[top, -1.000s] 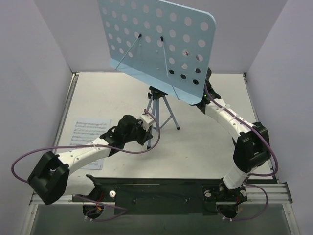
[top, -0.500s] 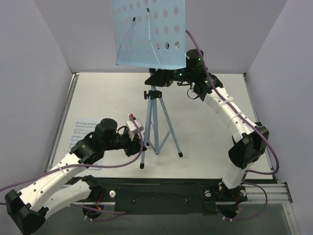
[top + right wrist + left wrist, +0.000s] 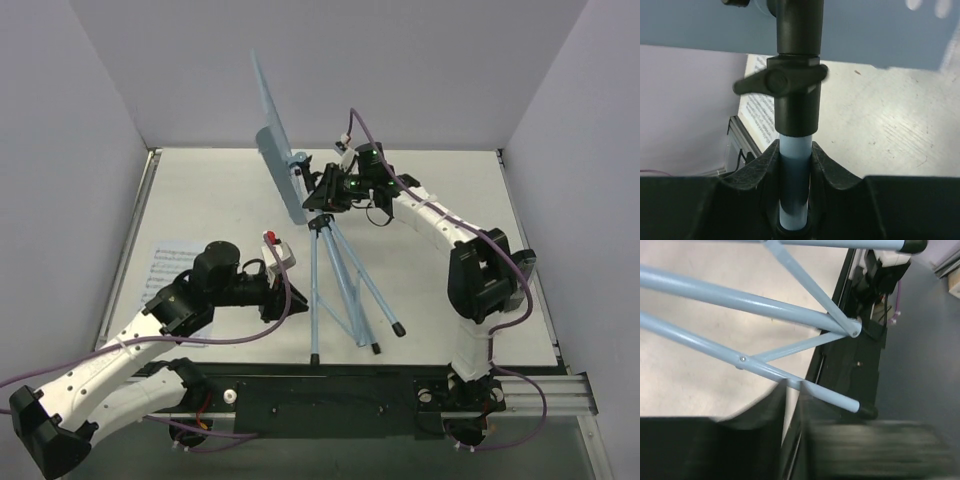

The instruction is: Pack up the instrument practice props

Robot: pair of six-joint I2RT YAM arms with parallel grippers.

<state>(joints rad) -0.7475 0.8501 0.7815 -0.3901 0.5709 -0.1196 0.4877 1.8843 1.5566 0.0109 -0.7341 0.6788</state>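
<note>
The light-blue music stand [image 3: 337, 285] leans over the table's middle, its punched desk [image 3: 277, 168] turned edge-on to the top camera. My right gripper [image 3: 322, 197] is shut on the stand's pale-blue post [image 3: 794, 165], just below the black clamp collar [image 3: 796, 100]. My left gripper [image 3: 290, 300] is raised beside the left tripod leg [image 3: 313, 300]. In the left wrist view that leg [image 3: 760, 367] crosses just past the tips of the left gripper [image 3: 792, 392], whose jaws stand slightly apart with nothing between them. A white sheet-music page [image 3: 170, 268] lies flat at the left, partly under the left arm.
The black base rail [image 3: 330, 385] runs along the near edge, close to the stand's feet [image 3: 398, 328]. Grey walls [image 3: 70, 150] enclose the table on three sides. Purple cables [image 3: 200, 340] loop off both arms.
The stand's desk has swung from facing the camera to edge-on and dropped lower. The legs have shifted toward the near edge. The right gripper has closed on the post; the left jaws have parted slightly.
</note>
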